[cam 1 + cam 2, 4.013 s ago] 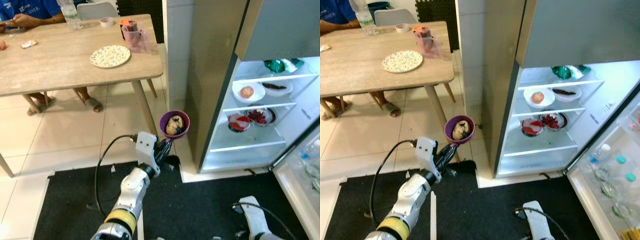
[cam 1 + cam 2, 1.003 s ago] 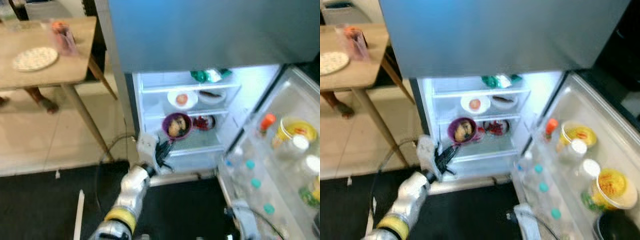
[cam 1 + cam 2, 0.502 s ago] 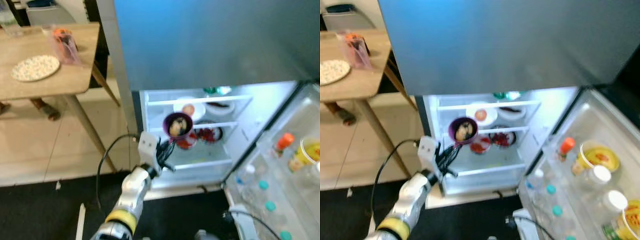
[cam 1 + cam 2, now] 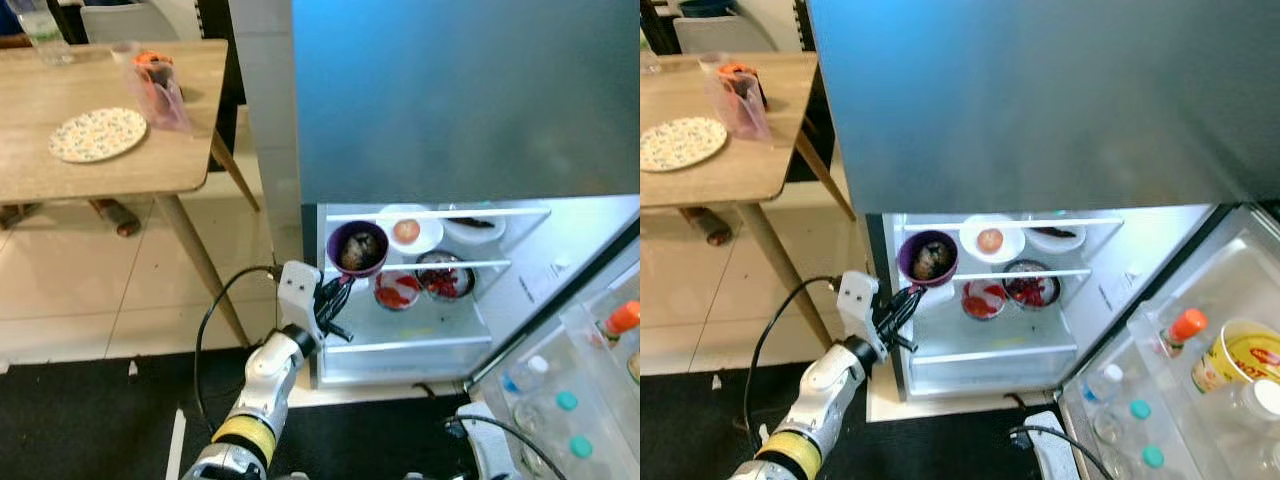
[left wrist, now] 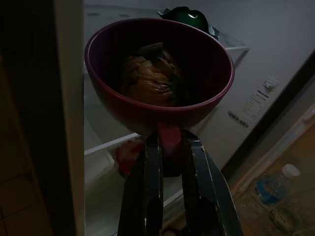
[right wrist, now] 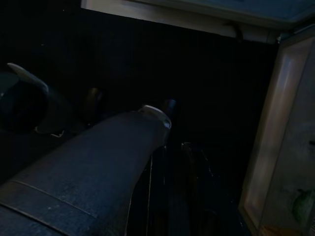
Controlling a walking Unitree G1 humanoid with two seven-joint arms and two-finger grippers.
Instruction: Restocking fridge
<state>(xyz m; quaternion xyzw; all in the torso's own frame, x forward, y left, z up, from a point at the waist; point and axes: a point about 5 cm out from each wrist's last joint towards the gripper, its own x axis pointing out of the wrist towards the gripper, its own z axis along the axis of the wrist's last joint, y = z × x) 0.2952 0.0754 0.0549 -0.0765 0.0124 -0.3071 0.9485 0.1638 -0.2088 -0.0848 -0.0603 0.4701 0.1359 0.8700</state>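
The left gripper [image 5: 170, 147] is clamped on the stem of a purple bowl [image 4: 357, 247] of food, held at the open fridge [image 4: 470, 240] mouth by its upper shelf; placing remains; right gripper's fingers: cannot tell.

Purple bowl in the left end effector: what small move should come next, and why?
Probably ease the purple bowl forward into the open fridge and down toward the lower shelf's bare left side. The left end effector grips it by its base at the fridge's left edge, level with the shelf above the red-food bowls.
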